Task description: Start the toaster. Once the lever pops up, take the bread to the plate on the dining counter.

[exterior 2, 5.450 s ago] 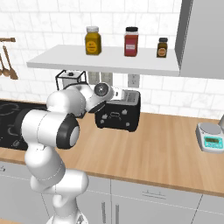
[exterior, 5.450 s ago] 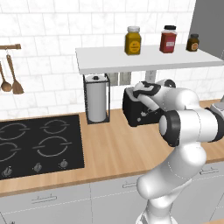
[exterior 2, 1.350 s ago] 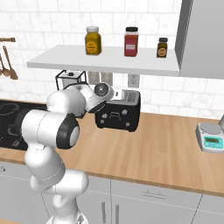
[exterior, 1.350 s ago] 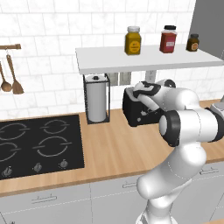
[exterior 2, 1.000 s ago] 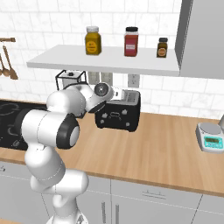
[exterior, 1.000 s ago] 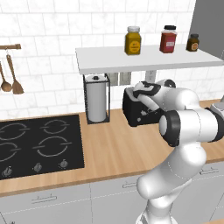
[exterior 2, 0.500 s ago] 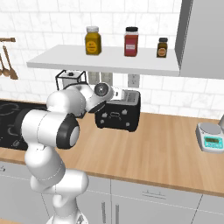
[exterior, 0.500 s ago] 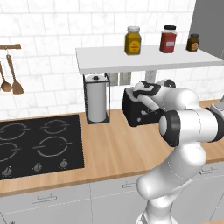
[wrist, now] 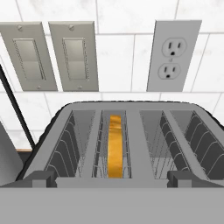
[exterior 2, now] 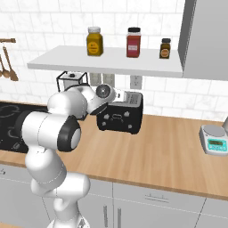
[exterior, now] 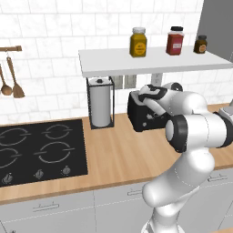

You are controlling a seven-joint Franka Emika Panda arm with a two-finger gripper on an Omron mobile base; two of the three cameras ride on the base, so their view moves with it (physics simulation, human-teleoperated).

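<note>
The black toaster (exterior: 142, 117) (exterior 2: 119, 118) stands at the back of the wood counter, under the shelf. In the hand view I look down into its top slots (wrist: 131, 109), and the bread (wrist: 115, 146) sits upright deep in the second slot from the left, showing its golden-brown edge. My gripper (wrist: 113, 178) hovers just above the toaster, open, with one fingertip (wrist: 43, 177) on each side of the slots and nothing between them. My hand (exterior: 152, 93) (exterior 2: 119, 95) is over the toaster's top. The plate and the dining counter are out of view.
A paper towel holder (exterior: 100, 102) stands left of the toaster, and a black cooktop (exterior: 38, 150) lies further left. A white shelf (exterior: 150, 59) with three jars hangs low overhead. A kitchen scale (exterior 2: 215, 139) sits far right. Wall outlet (wrist: 175, 54) and switches (wrist: 52, 54) lie behind.
</note>
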